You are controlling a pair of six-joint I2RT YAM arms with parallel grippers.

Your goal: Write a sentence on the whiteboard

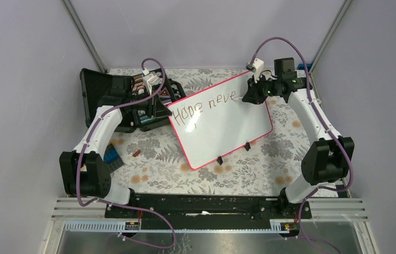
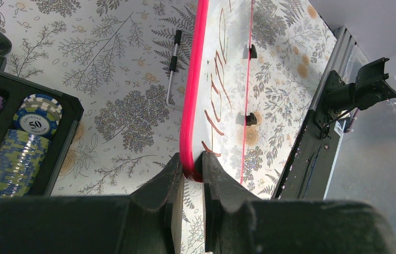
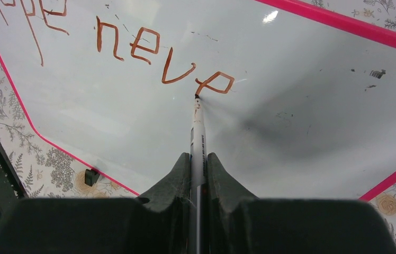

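Observation:
The whiteboard point(image 1: 227, 129), white with a pink-red rim, lies tilted on the floral table. The sentence point(image 1: 206, 107) reads "Hope neve" in brownish marker, all on one line. My left gripper point(image 1: 168, 109) is shut on the board's left rim; in the left wrist view the jaws point(image 2: 191, 168) pinch the pink rim point(image 2: 193, 95). My right gripper point(image 1: 249, 95) is shut on a white marker point(image 3: 198, 135). The marker tip touches the board point(image 3: 302, 116) at the last "e" of the writing point(image 3: 148, 45).
A black case with stacks of poker chips point(image 1: 106, 90) stands at the back left, also in the left wrist view point(image 2: 32, 116). A blue block point(image 1: 112, 155) and a small brown item point(image 1: 136, 153) lie left of the board. The board's wire stand shows beside the rim.

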